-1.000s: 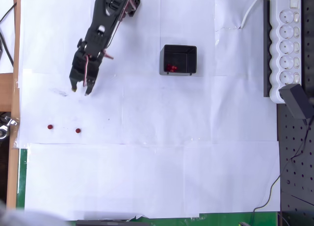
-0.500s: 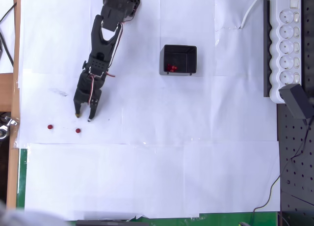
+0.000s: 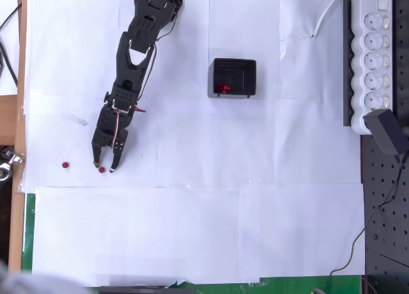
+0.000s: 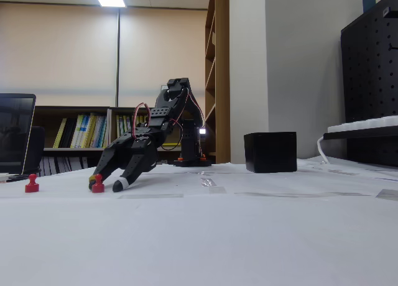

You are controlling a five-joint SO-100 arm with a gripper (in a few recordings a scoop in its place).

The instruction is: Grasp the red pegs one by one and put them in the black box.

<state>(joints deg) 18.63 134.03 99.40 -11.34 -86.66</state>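
Note:
Two red pegs lie on the white paper at the left: one peg (image 3: 101,169) (image 4: 97,184) sits right between the tips of my open gripper (image 3: 103,167) (image 4: 104,186), the other peg (image 3: 65,165) (image 4: 32,184) is further left, apart from it. My black arm reaches down from the top of the overhead view with its fingers lowered to the paper around the nearer peg. The black box (image 3: 234,77) (image 4: 270,152) stands to the right of the arm, with red pegs (image 3: 223,88) showing inside it.
A white power strip (image 3: 376,57) on a black rail runs along the right edge. A black pegboard (image 3: 386,217) fills the lower right. The table's wooden edge (image 3: 20,83) lies at the left.
My arm has stretched down the overhead view, carrying the open gripper from above the pegs down to the paper, so its fingertips now straddle the nearer red peg.

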